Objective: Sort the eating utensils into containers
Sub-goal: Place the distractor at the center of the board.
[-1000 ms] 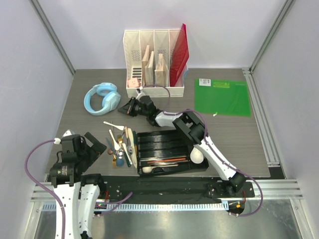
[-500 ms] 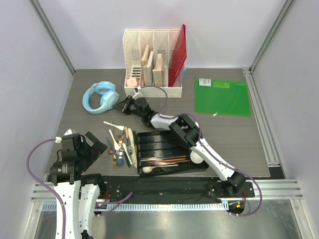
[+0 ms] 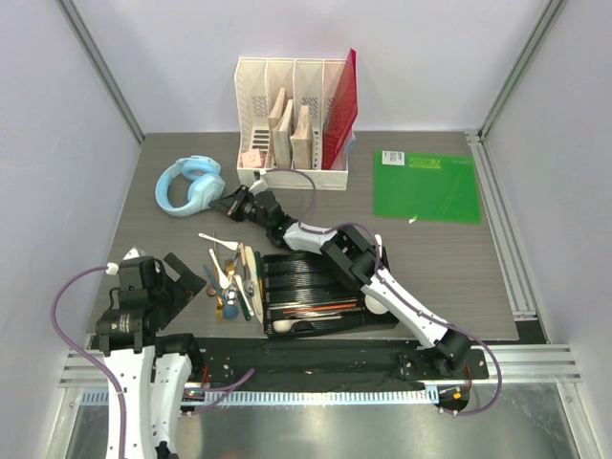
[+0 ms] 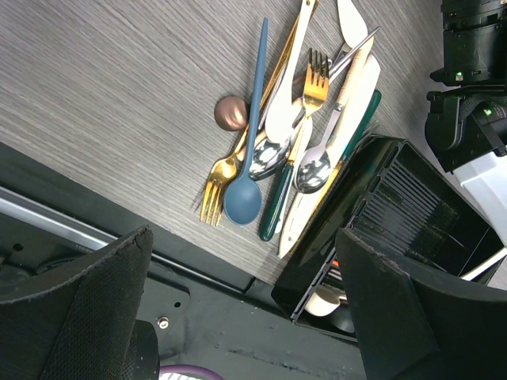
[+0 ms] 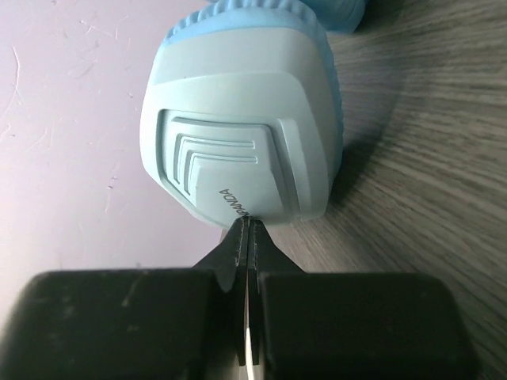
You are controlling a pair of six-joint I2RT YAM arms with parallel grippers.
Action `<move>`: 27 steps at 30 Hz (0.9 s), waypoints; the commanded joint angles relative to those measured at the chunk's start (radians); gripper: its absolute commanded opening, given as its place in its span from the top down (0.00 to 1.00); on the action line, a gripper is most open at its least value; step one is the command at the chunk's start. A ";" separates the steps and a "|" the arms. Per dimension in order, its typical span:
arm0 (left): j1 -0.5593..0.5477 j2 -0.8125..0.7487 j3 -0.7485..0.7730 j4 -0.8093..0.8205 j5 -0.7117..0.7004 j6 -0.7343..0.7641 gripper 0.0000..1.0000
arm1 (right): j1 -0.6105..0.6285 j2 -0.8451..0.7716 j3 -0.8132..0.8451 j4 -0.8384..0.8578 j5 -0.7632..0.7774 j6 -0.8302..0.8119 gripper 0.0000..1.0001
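At full forward reach, right gripper [image 3: 233,203] closed tight; left gripper [image 3: 184,274] wide open, well above the table and near.

Top view looks down on the whole desk [image 3: 449,258] from behind, taking in both wrist views' subjects: left wrist looks down, close over the cutlery pile [image 4: 305,170] and black tray [image 4: 412,198]; right wrist looks level, hard against the blue headphones [image 5: 245,134]

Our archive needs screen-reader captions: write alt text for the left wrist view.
A pile of utensils, gold forks, silver spoons and a blue spoon, lies on the grey table beside the black tray, framed by the open left gripper.
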 commanded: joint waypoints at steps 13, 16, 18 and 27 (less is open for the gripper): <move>0.007 -0.004 0.000 0.035 0.012 0.014 0.04 | -0.039 0.115 0.124 -0.049 0.078 0.169 0.99; 0.007 -0.001 0.000 0.037 0.017 0.018 0.04 | -0.031 0.124 0.151 -0.059 0.084 0.170 0.99; 0.007 -0.001 0.000 0.035 0.017 0.020 0.04 | -0.027 0.127 0.157 -0.069 0.086 0.169 0.99; 0.006 -0.001 -0.002 0.037 0.024 0.025 0.04 | -0.024 0.151 0.187 -0.085 0.045 0.186 0.98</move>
